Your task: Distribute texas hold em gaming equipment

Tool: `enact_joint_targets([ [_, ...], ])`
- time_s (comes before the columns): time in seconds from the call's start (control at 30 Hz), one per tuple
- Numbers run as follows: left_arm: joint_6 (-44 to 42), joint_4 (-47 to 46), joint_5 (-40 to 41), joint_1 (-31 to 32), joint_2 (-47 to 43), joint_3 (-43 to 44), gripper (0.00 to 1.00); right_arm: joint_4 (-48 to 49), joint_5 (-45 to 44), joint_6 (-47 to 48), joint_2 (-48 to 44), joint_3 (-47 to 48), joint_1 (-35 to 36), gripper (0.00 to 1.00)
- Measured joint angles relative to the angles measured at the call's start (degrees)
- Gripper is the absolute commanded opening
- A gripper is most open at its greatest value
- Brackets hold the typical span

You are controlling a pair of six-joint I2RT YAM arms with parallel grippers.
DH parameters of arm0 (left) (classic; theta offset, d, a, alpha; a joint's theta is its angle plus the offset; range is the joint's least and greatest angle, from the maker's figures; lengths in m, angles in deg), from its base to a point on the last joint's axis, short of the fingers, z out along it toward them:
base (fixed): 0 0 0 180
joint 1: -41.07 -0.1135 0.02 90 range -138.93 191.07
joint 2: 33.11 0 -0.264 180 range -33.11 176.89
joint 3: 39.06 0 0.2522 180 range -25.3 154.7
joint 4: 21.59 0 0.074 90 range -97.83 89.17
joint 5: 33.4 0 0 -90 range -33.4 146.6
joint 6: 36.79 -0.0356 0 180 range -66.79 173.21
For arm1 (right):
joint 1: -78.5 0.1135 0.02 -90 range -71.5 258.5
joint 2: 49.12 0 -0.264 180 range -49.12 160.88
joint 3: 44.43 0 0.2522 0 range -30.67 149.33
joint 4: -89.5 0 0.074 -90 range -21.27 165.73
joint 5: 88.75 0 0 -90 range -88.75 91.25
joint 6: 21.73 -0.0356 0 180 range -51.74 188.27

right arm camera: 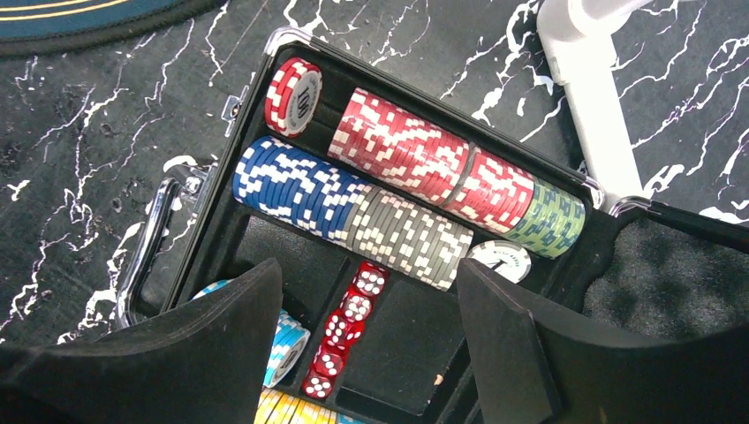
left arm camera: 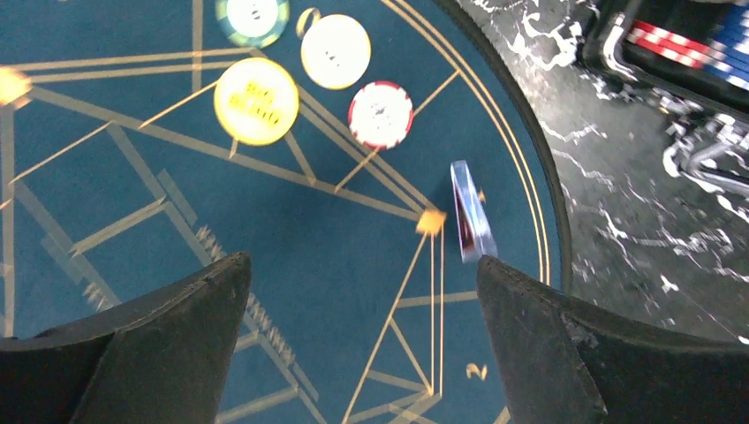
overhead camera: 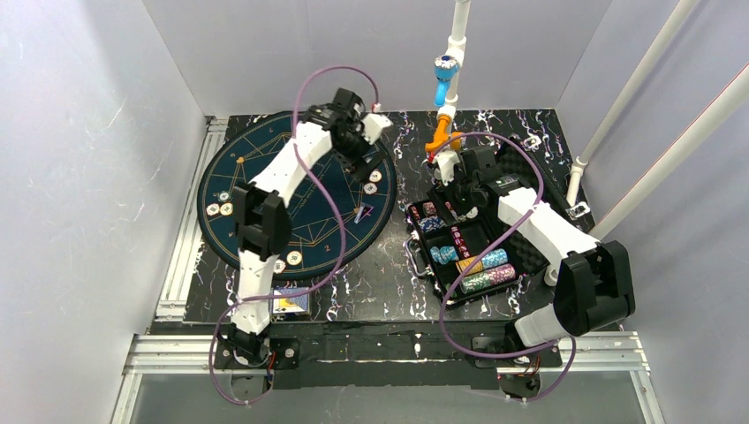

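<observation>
On the round blue mat [left arm camera: 291, 265] lie a yellow chip [left arm camera: 256, 100], a pale chip [left arm camera: 335, 51], a red-edged white chip [left arm camera: 381, 114] and a green-edged chip [left arm camera: 253, 18]. A blue-backed card [left arm camera: 471, 221] sits near the mat's right rim, seen edge-on by the right finger's tip. My left gripper [left arm camera: 362, 263] hangs open above the mat, nothing between its fingers. My right gripper [right arm camera: 369, 269] is open over the black case [right arm camera: 389, 75], above the red dice [right arm camera: 349, 331]. Rows of red [right arm camera: 415, 150], blue [right arm camera: 296, 190], grey [right arm camera: 406, 238] and green [right arm camera: 548, 216] chips fill the case.
More chips [overhead camera: 220, 209] lie on the mat's left side and others [overhead camera: 287, 261] at its near edge. A card deck [overhead camera: 289, 303] rests by the left arm's base. A white pipe stand [overhead camera: 455, 53] with clamps rises behind the case [overhead camera: 481, 231]. White walls enclose the table.
</observation>
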Motion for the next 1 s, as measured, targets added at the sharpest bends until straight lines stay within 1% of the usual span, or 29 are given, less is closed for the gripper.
enact_joint_targets([
  [0.1, 0.68, 2.54, -0.50, -2.01, -7.91, -2.05, 0.98, 0.02, 0.55, 0.24, -0.63, 0.00, 0.20, 0.81],
  [0.17, 1.62, 3.50, -2.69, -4.46, -13.38, -3.91, 0.98, 0.04, 0.79, 0.35, -0.83, 0.00, 0.26, 0.81],
  [0.23, 2.32, 3.98, -6.56, -8.24, -19.28, -7.41, 0.98, 0.02, 1.07, 0.52, -0.87, -0.02, 0.31, 0.82],
  [0.3, 2.25, 3.65, -10.36, -13.42, -25.86, -12.83, 0.98, 0.02, 1.20, 0.66, -0.87, -0.02, 0.31, 0.82],
  [0.37, 1.40, 3.26, -11.85, -18.32, -31.78, -18.36, 0.98, 0.02, 1.36, 0.72, -0.87, -0.02, 0.31, 0.82],
  [0.43, -0.50, 3.41, -10.69, -22.58, -37.73, -24.20, 0.98, 0.02, 1.53, 0.74, -0.87, -0.02, 0.39, 0.82],
  [0.5, -3.15, 4.76, -9.55, -24.46, -41.68, -27.71, 0.98, 0.02, 1.55, 0.79, -0.87, -0.02, 0.63, 0.82],
  [0.67, -12.68, 12.28, -9.92, -29.09, -46.29, -34.49, 0.98, 0.02, 1.55, 0.90, -0.87, -0.02, 1.09, 0.82],
  [0.73, -18.47, 15.80, -9.94, -31.87, -47.69, -40.94, 0.98, 0.02, 1.53, 0.90, -0.87, -0.02, 1.33, 0.82],
  [0.83, -26.36, 19.54, -9.88, -32.46, -50.77, -51.17, 0.98, 0.02, 1.53, 0.90, -0.87, -0.02, 1.49, 0.82],
  [0.87, -30.32, 20.50, -9.97, -31.98, -53.94, -55.95, 0.98, 0.02, 1.53, 0.92, -0.87, -0.02, 1.55, 0.82],
  [0.9, -32.50, 20.76, -9.81, -31.36, -56.39, -58.58, 0.98, 0.02, 1.53, 0.92, -0.85, -0.02, 1.60, 0.82],
  [0.93, -36.17, 20.44, -9.20, -29.16, -62.20, -64.59, 0.98, 0.02, 1.51, 0.92, -0.81, -0.02, 1.73, 0.82],
  [1.0, -39.06, 17.73, -6.45, -20.81, -69.09, -73.90, 0.98, 0.00, 1.49, 0.94, -0.59, -0.02, 1.84, 0.82],
])
